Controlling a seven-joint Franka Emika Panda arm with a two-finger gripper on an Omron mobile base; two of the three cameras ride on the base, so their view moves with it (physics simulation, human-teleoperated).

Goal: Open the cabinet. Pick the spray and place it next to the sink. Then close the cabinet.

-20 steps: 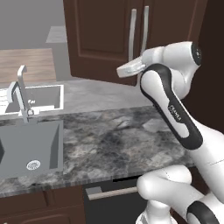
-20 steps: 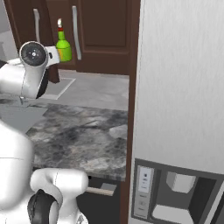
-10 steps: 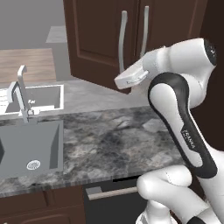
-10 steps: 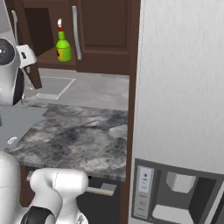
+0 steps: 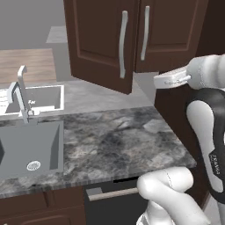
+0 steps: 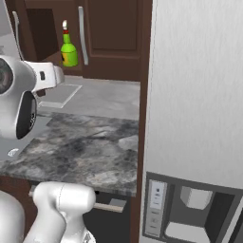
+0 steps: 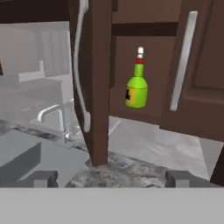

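Observation:
The cabinet's left door [image 5: 99, 41] stands swung out over the counter, while its right door [image 5: 171, 30] is closed. In the hand view the open door [image 7: 97, 83] is seen edge-on. Just right of it, the green spray [image 7: 136, 85] with a white nozzle stands upright on the shelf, also seen as the spray [image 6: 69, 46]. My gripper [image 7: 111, 179] is open and empty, well back from the bottle. From the left base it hangs right of the doors as the gripper [image 5: 159, 80]. The grey sink [image 5: 30, 147] with its tap [image 5: 21, 92] lies far left.
A speckled granite counter [image 5: 118, 140] runs below the cabinet. A paler white-rimmed basin [image 5: 41, 96] sits behind the tap. A tall grey fridge panel [image 6: 194, 85] with a dispenser [image 6: 182, 209] walls off the right. A drawer with a horizontal handle [image 5: 112, 192] is under the counter.
The left door swung further out in the first half second. My hand then let go of it and drew back to the right of the doors.

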